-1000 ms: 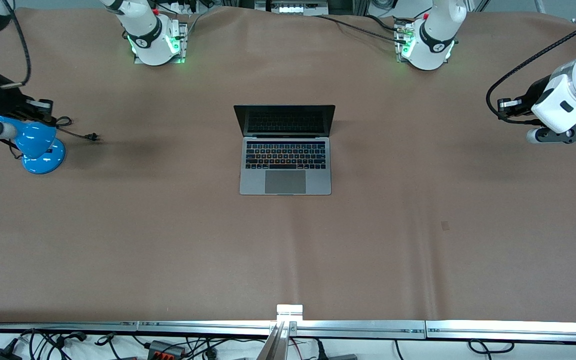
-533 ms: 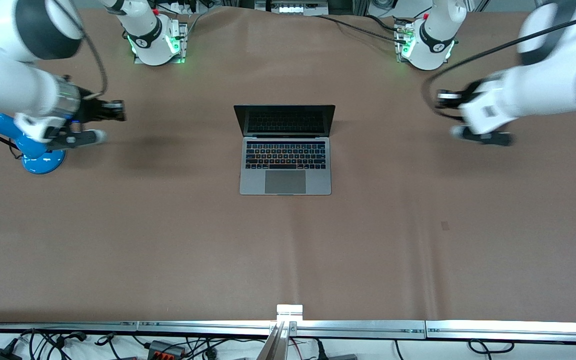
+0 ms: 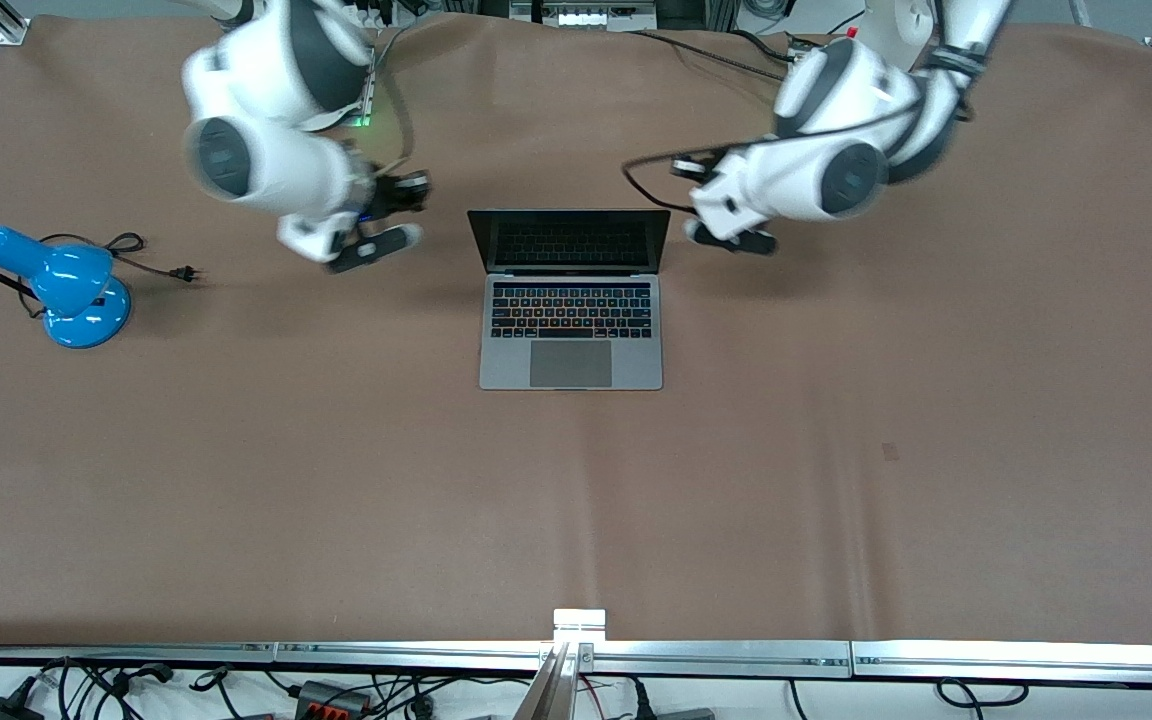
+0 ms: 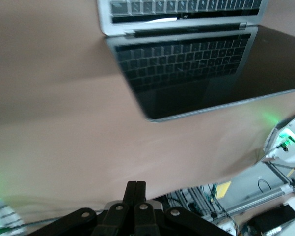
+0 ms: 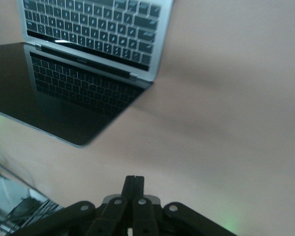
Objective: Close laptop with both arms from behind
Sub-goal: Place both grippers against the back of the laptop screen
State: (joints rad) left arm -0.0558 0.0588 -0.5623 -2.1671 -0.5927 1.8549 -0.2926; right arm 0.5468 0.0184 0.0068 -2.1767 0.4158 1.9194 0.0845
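Observation:
The laptop (image 3: 571,300) stands open in the middle of the table, with a dark screen, lit keys and a grey trackpad toward the front camera. My right gripper (image 3: 414,192) hovers over the table beside the screen edge at the right arm's end, fingers pressed together and empty. My left gripper (image 3: 688,168) hovers beside the screen edge at the left arm's end, also shut and empty. The left wrist view shows the shut left gripper (image 4: 136,189) with the laptop (image 4: 196,69) ahead of it. The right wrist view shows the shut right gripper (image 5: 134,184) and the laptop (image 5: 78,93). Neither gripper touches the laptop.
A small blue desk lamp (image 3: 66,285) with its cord and plug (image 3: 186,272) sits near the right arm's end of the table. A metal rail (image 3: 576,655) runs along the table edge nearest the front camera. Brown cloth covers the table.
Both arms have swung in from the table's two ends to either side of the laptop's screen. The laptop has not moved and its lid stays open.

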